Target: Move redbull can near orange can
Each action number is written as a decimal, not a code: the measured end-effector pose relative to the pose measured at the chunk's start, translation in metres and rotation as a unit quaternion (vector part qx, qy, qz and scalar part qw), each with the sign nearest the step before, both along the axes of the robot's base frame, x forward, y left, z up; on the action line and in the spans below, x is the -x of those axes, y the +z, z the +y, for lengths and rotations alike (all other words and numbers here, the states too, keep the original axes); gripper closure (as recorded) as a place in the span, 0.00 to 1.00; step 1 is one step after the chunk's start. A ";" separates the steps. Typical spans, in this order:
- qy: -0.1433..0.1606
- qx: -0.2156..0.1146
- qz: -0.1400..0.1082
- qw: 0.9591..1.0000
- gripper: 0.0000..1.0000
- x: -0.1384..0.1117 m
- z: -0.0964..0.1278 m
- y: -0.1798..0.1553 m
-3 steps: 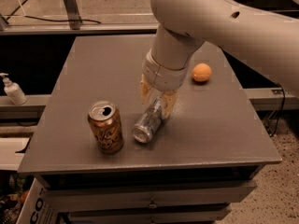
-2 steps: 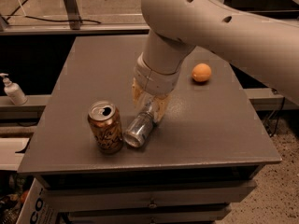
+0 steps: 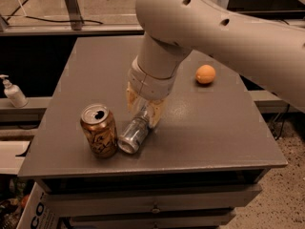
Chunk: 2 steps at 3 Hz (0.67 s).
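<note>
The redbull can [image 3: 132, 135] is a slim silver can lying on its side on the grey table [image 3: 200, 132], its round end facing the front edge. My gripper [image 3: 144, 111] comes down from above and is opening around the can's far end. The orange can [image 3: 99, 130] stands upright just left of it, orange-gold with dark lettering and an opened top. The two cans are almost touching.
A small orange fruit [image 3: 205, 74] lies at the table's right rear. A white pump bottle [image 3: 14, 93] stands on a ledge off the table's left side. Drawers [image 3: 152, 206] sit under the front edge. My big white arm fills the upper right.
My gripper has moved left with the redbull can in it, bringing it from a little right of the orange can to right beside it.
</note>
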<state>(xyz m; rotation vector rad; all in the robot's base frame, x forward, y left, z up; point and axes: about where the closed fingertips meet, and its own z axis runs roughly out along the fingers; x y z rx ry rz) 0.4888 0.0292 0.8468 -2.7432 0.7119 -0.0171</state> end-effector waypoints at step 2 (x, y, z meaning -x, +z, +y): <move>0.002 -0.006 0.004 1.000 0.13 0.003 0.004 0.000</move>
